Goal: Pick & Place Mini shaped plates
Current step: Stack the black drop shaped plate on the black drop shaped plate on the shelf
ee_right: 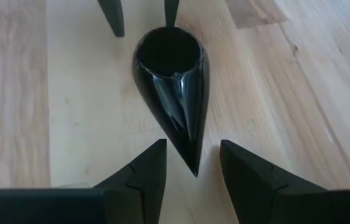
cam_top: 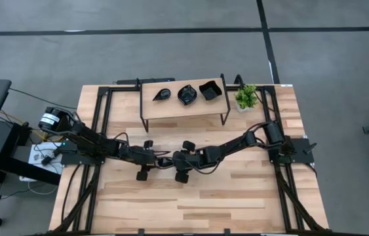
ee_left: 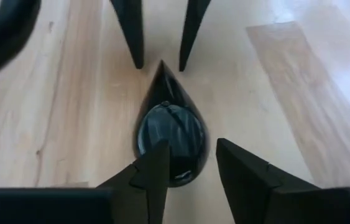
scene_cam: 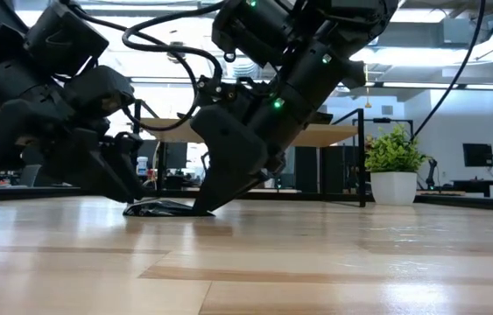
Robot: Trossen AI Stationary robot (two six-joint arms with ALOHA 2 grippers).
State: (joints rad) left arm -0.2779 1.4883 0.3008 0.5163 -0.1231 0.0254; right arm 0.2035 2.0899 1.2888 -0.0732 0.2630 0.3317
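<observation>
In the high view, the left end effector [cam_top: 150, 159] and the right end effector [cam_top: 181, 161] are seen meeting near the middle of the tabletop [cam_top: 250, 196], tip to tip, with the dish between them hidden under the arms. Three mini shaped plates are counted on the small raised shelf [cam_top: 171, 108] at the far edge: a teardrop plate [cam_top: 162, 95], a scalloped round plate [cam_top: 187, 94] and a square plate [cam_top: 210, 90]. One potted plant [cam_top: 246, 97] stands just beside the shelf

In the low view, a single flat black teardrop dish [scene_cam: 160, 208] is seen lying on the tabletop, with both arms bent down over it from either side

In the left wrist view, the dish [ee_left: 171, 134] is shown with its rounded end toward this end effector [ee_left: 192, 168] and its long axis running straight away from it, the point aimed at the other arm's fingertips [ee_left: 132, 43]. The fingers are apart, straddling the rounded end; one pad seems to touch the rim, but a firm clamp cannot be told

In the right wrist view, the dish [ee_right: 173, 81] shows its pointed tip lying between this arm's parted fingers, not gripped. Both end effectors are judged about equally near, one at each end of the long axis; four dishes are counted in all
</observation>
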